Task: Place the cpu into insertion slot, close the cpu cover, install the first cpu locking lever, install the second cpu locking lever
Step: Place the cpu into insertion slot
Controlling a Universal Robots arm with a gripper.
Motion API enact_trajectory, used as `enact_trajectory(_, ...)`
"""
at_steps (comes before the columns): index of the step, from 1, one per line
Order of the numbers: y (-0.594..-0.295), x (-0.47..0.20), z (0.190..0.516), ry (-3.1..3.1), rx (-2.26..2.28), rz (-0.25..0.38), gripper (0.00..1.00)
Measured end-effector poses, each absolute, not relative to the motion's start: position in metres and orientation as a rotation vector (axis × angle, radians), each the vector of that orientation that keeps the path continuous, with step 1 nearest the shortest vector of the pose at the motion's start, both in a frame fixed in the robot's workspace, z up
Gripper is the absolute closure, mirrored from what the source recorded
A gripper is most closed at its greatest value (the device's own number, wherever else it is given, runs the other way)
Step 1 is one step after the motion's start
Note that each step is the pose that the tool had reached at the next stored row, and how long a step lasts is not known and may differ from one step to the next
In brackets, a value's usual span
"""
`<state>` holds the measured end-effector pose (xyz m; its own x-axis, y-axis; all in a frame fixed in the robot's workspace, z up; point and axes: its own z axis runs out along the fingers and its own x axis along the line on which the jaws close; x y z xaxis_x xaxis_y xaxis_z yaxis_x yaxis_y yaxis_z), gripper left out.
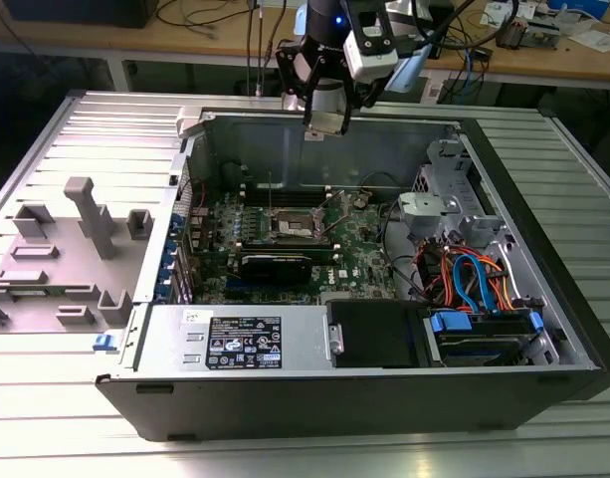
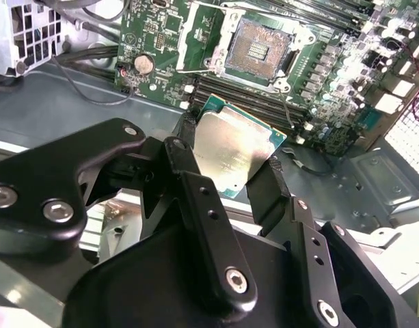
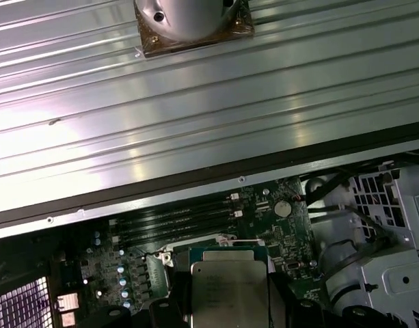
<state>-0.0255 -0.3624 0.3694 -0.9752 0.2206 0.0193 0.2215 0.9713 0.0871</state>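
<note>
My gripper (image 1: pixel 324 121) hangs over the back wall of the open computer case, shut on the cpu (image 2: pixel 231 152). The cpu is a flat square chip with a silver top, pinched by two opposite edges between the black fingers (image 2: pixel 185 158). The first wrist view also has the cpu (image 3: pixel 230 290) close up, above the motherboard. On the board below, the insertion slot (image 2: pixel 259 46) lies bare with its dark pin field exposed. In the exterior view the insertion slot (image 1: pixel 290 225) sits mid-board. The cpu cover (image 2: pixel 182 42) is swung open beside the slot. Thin wire levers stand raised near it.
Long black memory slots (image 2: pixel 243 102) run between the slot and the held chip. A black graphics card (image 1: pixel 275 264), a power supply (image 1: pixel 240 339) and a tangle of cables (image 1: pixel 469 279) fill the rest of the case. A grey fixture (image 1: pixel 81 234) stands on the exterior view's left.
</note>
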Motion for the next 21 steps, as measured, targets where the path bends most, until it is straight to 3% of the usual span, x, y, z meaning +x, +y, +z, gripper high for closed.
enact_trajectory(21,-0.3624,-0.0256,0.369,-3.095,-0.486,-0.14,0.46)
